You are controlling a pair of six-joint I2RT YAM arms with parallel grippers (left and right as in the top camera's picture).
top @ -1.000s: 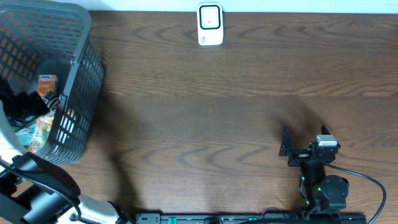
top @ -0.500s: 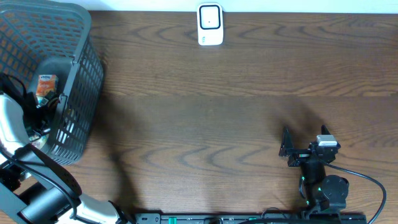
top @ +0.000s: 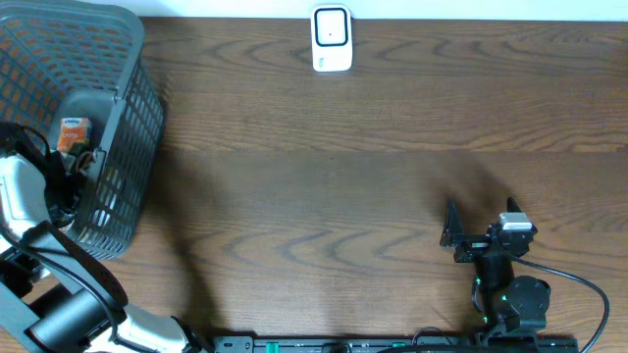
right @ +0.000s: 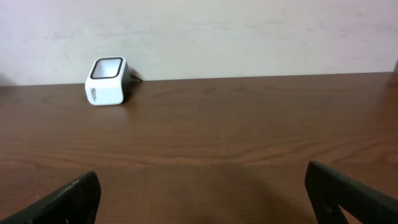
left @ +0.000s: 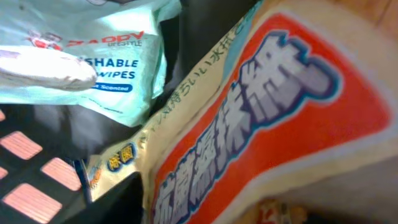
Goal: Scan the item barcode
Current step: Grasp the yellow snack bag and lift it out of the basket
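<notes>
The left arm [top: 22,196] reaches into the grey basket [top: 118,59] at ten o'clock on the tabletop [top: 324,196], its left tool [top: 80,162] down among the goods. Whether that tool is released or grasping cannot be told from these views. Its wrist camera is filled by an orange-and-red packet [left: 267,118], with a pale wipes pack [left: 81,56] lying at its ten o'clock. The step in hand looks like picking an item from the basket. The white scanner [top: 332,39] waits at twelve o'clock, well apart. The right tool [top: 453,233] rests released and empty at five o'clock. Next, the move likely calls for a firm hold on one packet, a lift clear of the basket wall, and its barcode turned toward the scanner.
</notes>
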